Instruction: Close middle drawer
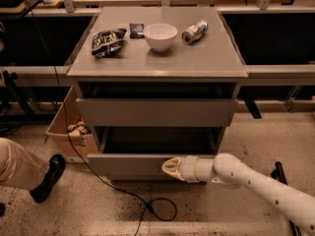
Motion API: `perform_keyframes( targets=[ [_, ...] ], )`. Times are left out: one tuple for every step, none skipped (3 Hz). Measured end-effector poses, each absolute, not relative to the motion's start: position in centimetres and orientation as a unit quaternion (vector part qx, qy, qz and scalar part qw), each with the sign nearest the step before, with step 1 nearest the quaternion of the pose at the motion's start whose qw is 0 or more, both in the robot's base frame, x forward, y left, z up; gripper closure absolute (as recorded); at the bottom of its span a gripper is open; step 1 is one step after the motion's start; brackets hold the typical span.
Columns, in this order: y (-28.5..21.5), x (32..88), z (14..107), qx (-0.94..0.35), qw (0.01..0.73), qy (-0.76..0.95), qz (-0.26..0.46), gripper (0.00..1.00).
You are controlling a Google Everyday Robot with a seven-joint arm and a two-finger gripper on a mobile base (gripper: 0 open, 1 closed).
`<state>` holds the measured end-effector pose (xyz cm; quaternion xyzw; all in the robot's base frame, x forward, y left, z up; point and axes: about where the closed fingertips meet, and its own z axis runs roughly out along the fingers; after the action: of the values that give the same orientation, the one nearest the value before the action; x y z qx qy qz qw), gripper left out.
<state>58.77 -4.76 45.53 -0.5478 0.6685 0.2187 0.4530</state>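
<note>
The middle drawer (128,164) is pulled out, its flat grey front low in the camera view and its bare dark interior (157,141) showing behind it. My gripper (170,167) is at the right half of that front, tip against the panel, fingers together and holding nothing. My white arm (256,183) reaches in from the lower right. The taller-fronted top drawer (156,113) above stands slightly out. The lowest drawer is hidden under the open one.
On the cabinet top (211,58) lie a chip bag (107,41), a white bowl (160,36), a can (194,32) and a small dark packet (137,29). A cardboard box (66,132) stands left. A person's leg and shoe (47,178) are at lower left. A cable (157,208) lies on the floor.
</note>
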Motion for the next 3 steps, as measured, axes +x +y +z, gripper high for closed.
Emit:
perform_keyframes(
  targets=[
    [-4.9, 60.4, 44.5, -0.535, 0.470, 0.677, 0.186, 1.00],
    [-5.3, 62.9, 44.0, -0.505, 0.487, 0.700, 0.136, 1.00],
    [-5.8, 64.4, 44.1, -0.480, 0.495, 0.716, 0.108, 1.00]
  ],
)
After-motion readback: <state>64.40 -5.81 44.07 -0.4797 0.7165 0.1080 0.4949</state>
